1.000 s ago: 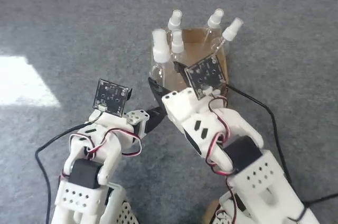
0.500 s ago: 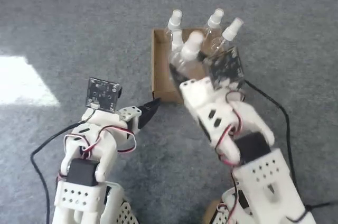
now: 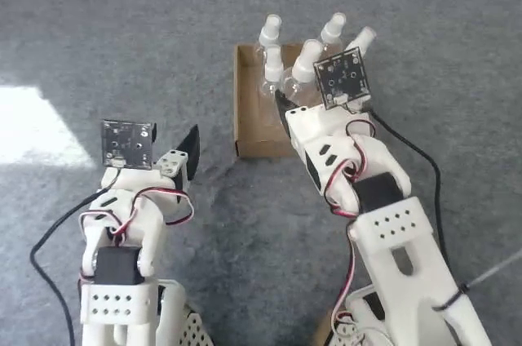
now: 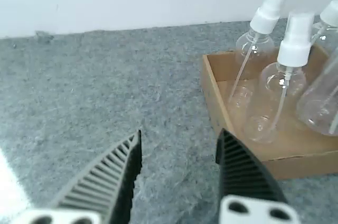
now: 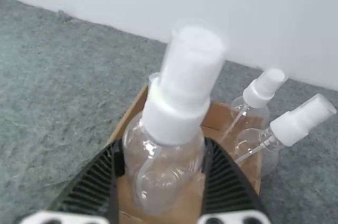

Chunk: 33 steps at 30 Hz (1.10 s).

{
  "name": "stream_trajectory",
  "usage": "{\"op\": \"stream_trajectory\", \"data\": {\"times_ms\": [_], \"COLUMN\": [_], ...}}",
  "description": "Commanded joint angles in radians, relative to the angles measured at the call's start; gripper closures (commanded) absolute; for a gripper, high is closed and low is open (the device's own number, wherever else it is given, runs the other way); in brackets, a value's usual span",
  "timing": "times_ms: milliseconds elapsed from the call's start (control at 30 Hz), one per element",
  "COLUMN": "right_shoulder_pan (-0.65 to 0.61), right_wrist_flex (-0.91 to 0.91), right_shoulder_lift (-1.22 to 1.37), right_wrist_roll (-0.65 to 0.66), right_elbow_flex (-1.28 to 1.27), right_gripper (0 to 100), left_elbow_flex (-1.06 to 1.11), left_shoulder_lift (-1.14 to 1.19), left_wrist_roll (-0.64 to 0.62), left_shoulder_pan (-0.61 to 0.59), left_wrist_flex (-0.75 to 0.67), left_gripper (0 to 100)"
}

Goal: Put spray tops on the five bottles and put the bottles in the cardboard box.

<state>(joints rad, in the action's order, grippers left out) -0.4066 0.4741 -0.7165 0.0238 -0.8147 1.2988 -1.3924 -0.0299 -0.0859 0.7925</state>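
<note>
Grey carpet (image 3: 98,52), cardboard box (image 3: 257,148) of capped bottles (image 4: 272,97), right tool (image 5: 162,149) pinching another bottle (image 5: 174,102) over it, left tool (image 4: 179,137) spread

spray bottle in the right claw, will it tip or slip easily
Probably light: the spray bottle looks clear and empty. Tall with a bulky spray top, it may tip. Smooth round plastic could slip in the right claw.
</note>
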Motion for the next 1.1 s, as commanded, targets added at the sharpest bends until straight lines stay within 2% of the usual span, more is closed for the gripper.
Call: {"op": "stream_trajectory", "data": {"times_ms": [0,233,600,867,1067], "right_shoulder_pan": [0.061,0.084,0.087,0.088,0.088], "right_wrist_flex": [-0.120,-0.209,-0.211,-0.326,-0.346], "right_shoulder_lift": [0.027,0.042,0.048,0.173,0.232], "right_wrist_roll": [0.012,0.012,0.014,0.014,0.014], "right_elbow_flex": [-0.017,-0.089,-0.117,-0.110,-0.109], "right_gripper": [99.3,99.3,99.3,99.3,99.3], "left_elbow_flex": [-0.010,-0.010,-0.010,-0.010,-0.010], "left_shoulder_lift": [0.006,0.006,0.006,0.006,0.006], "left_wrist_roll": [0.002,0.003,0.003,0.003,0.003], "left_shoulder_pan": [-0.008,-0.008,-0.008,-0.008,-0.008], "left_wrist_flex": [-0.029,-0.031,-0.028,-0.026,-0.026], "left_gripper": [79,79,79,79,79]}}
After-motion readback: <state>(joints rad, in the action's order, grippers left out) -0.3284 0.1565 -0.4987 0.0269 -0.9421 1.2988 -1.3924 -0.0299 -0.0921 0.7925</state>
